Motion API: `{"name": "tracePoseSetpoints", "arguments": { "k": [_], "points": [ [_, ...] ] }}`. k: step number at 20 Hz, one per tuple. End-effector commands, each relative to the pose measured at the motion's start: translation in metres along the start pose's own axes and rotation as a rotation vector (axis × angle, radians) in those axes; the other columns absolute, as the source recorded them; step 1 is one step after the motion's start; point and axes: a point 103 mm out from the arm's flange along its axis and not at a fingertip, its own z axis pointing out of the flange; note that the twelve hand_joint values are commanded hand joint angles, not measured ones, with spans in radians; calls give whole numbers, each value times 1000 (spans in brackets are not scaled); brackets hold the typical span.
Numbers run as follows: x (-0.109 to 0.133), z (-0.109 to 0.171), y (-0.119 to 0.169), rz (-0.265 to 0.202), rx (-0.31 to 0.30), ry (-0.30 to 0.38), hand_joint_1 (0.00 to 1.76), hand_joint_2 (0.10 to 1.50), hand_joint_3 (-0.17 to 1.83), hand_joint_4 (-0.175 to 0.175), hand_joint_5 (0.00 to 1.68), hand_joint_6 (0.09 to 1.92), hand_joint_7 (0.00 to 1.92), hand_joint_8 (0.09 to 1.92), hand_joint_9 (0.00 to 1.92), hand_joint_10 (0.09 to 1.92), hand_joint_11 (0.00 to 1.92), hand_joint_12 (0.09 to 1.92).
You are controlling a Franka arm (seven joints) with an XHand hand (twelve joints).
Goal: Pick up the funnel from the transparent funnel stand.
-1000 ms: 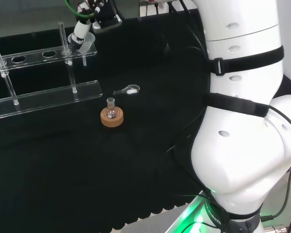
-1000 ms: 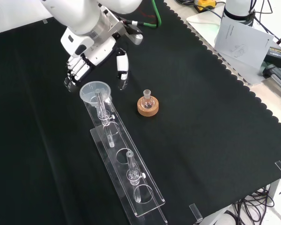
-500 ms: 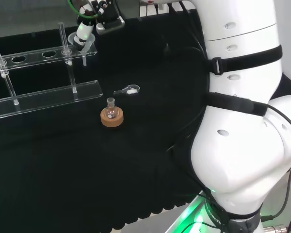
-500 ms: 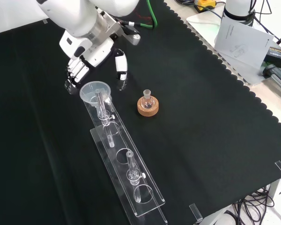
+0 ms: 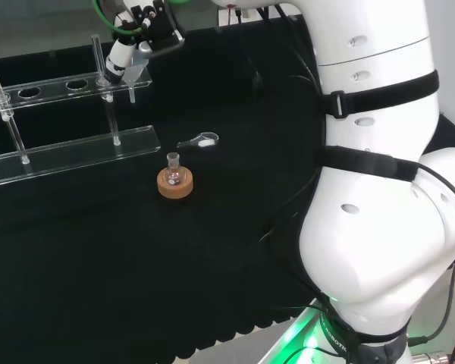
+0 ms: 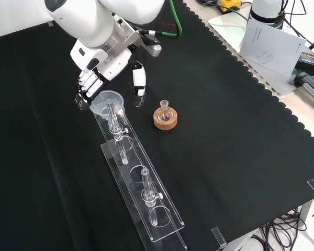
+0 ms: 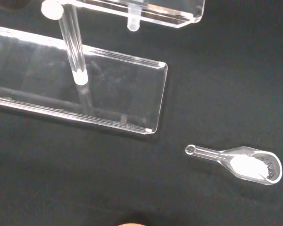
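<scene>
Closing in on the funnel (image 6: pixel 107 101), which sits in the end hole of the clear stand (image 6: pixel 138 183).

Stem hangs through the hole, so it looks best lifted straight up. Hand (image 6: pixel 102 65) brackets the rim, fingers (image 6: pixel 87 88) one side, thumb apart on the other, holding nothing. Flask (image 6: pixel 165 111) on cork ring and scoop (image 7: pixel 239 163) stand clear. Paper at the bench edge carries print, unreadable.

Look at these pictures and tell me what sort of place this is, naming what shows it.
Most likely a laboratory bench set up for robot trials. A clear funnel sits in a transparent funnel stand, a small flask rests on a cork ring, and a robot hand works over the black cloth.
</scene>
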Motion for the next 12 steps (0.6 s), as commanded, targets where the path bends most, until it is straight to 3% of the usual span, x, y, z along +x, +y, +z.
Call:
{"name": "tracePoseSetpoints", "arguments": {
  "k": [1,2,3,12],
  "points": [
    [-8,3,1,-21,-9,14,598,704,323,-33,57,87,0,377,85,878,223,1546],
    [-13,3,2,23,-2,11,601,705,323,-33,57,87,0,376,85,877,223,1545],
    [-13,3,2,30,0,3,603,705,323,-33,58,87,0,375,85,877,224,1545],
    [5,9,16,-22,15,-4,615,707,326,-35,64,87,0,374,100,877,226,1540]
  ]
}}
